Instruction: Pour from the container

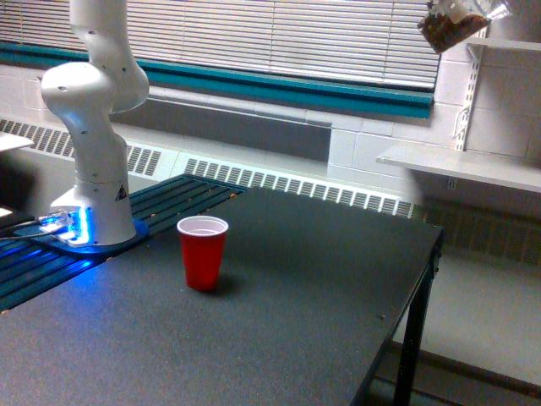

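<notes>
The container [454,25], a small clear cup with brown granular bits inside, hangs tilted in the air at the top edge on the exterior view's right, high above the table and well off to the side of it. Whatever holds it is cut off by the frame's top edge, so my gripper does not show. The red cup [202,251], white inside, stands upright on the dark table [321,288], far below and to the left of the container. Nothing shows falling from the container.
The arm's white base [91,169] stands at the table's back left on a blue-lit mount. Blinds and a radiator line the wall behind. White shelves [473,165] hang on the wall at the right, beyond the table's edge.
</notes>
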Action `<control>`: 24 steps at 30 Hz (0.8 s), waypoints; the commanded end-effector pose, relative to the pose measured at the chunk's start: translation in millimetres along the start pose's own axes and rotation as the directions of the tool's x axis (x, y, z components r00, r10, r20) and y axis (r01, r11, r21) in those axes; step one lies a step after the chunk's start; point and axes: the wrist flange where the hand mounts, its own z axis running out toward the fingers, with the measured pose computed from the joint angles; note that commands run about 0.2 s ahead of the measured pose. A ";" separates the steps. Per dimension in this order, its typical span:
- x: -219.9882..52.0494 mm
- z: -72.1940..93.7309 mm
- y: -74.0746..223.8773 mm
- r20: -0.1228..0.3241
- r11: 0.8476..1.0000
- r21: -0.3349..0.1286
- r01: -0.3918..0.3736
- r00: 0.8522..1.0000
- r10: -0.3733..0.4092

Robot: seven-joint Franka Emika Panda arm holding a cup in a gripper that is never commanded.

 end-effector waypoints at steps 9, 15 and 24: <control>-24.1 -36.2 43.0 -0.013 0.999 -0.036 -0.022 1.000 0.022; -45.8 -50.9 55.5 0.000 0.999 -0.040 0.000 1.000 0.000; -59.8 -88.6 72.9 -0.017 0.999 -0.035 0.029 0.999 -0.030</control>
